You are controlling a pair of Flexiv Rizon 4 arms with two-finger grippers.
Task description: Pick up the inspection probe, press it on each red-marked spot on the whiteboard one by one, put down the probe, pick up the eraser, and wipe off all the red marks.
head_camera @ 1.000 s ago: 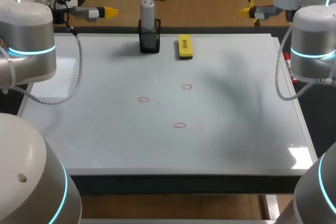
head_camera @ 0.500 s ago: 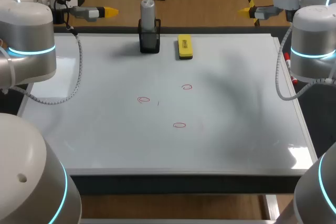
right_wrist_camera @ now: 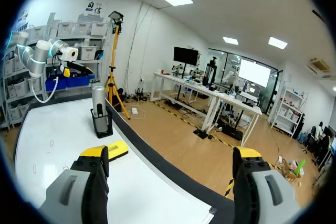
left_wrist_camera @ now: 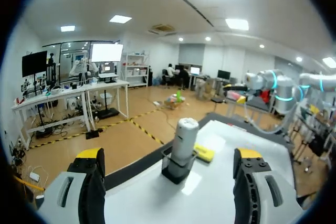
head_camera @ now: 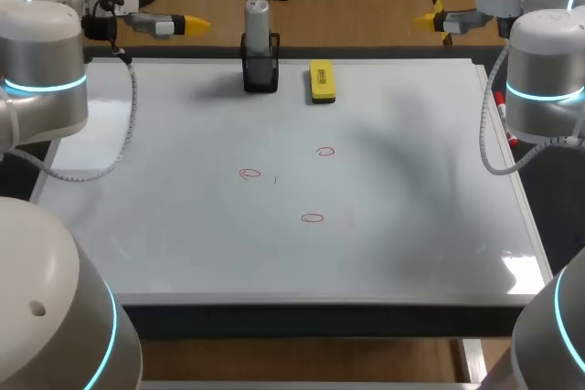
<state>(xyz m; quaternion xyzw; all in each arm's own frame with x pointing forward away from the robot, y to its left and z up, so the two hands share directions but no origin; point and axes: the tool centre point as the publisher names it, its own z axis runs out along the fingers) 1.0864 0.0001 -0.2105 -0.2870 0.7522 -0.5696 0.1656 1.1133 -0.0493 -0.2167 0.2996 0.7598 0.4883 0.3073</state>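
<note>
Head view: the inspection probe [head_camera: 258,17] stands upright in the black holder [head_camera: 260,73] at the whiteboard's [head_camera: 183,216] far edge, the eraser [head_camera: 322,80] just beside it. Three red marks [head_camera: 250,173] lie mid-board. Left gripper [head_camera: 194,21] and right gripper [head_camera: 426,18]: jaws wide apart.

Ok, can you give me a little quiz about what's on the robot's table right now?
1. Fill in the gap: the inspection probe stands upright in a black ____.
2. How many red marks are on the whiteboard? A: two. B: three. C: five.
3. True or false: the left end effector and the right end effector are both open and hold nothing.

Key: 1. holder. 2. B. 3. True.
</note>
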